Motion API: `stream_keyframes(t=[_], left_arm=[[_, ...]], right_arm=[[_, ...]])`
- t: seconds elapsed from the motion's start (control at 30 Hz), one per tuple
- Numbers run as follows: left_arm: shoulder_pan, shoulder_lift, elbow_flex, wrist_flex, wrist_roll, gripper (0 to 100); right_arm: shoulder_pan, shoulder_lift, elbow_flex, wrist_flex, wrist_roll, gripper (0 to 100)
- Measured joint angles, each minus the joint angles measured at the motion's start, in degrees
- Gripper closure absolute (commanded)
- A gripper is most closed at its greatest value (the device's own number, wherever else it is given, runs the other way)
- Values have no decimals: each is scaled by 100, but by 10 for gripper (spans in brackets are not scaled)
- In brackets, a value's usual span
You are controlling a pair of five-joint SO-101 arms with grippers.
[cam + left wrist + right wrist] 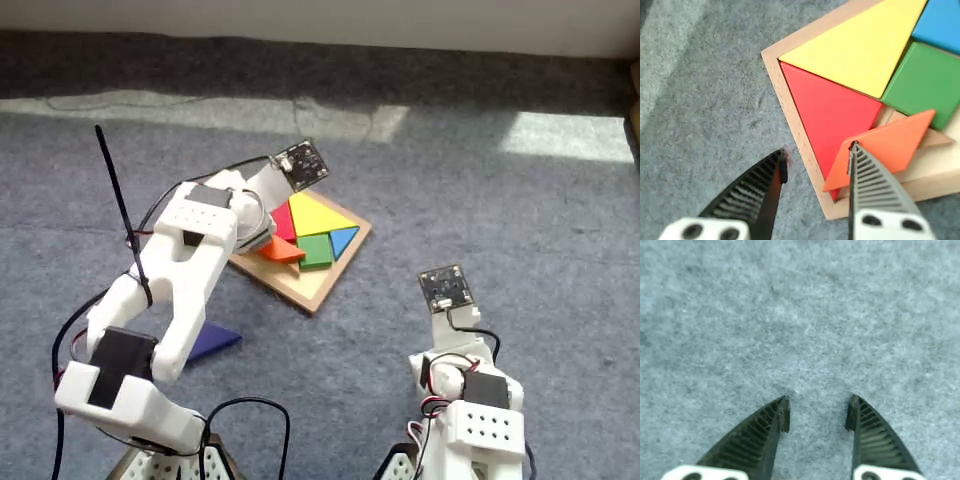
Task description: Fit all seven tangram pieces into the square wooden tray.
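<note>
The square wooden tray lies on the carpet and holds a yellow triangle, a red triangle, a green square and a blue piece. An orange parallelogram rests tilted, one end over the tray's rim and across the red triangle's corner. My left gripper hangs open over that rim, one fingertip at the orange piece's corner, the other over the carpet. A dark blue triangle lies on the carpet beside the left arm. My right gripper is open over bare carpet.
Grey carpet surrounds the tray. The right arm sits folded at the lower right, well away from the tray. Black cables loop near the left arm's base. A pale wall runs along the far edge.
</note>
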Motion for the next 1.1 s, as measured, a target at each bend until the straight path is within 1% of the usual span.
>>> stream_keyframes(t=[0.3, 0.57, 0.7, 0.9, 1.1], left_arm=[[0, -844, 1231, 0, -9, 787], [0, -1055, 1301, 0, -18, 787], [0, -1055, 1108, 0, 18, 787], [211, -1055, 1055, 0, 527, 787], [211, -1055, 1090, -501, 958, 787]], right_arm=[[0, 0, 0, 0, 0, 814], [0, 0, 0, 0, 0, 814], [0, 0, 0, 0, 0, 814], [0, 0, 0, 0, 0, 814], [0, 0, 0, 0, 0, 814]])
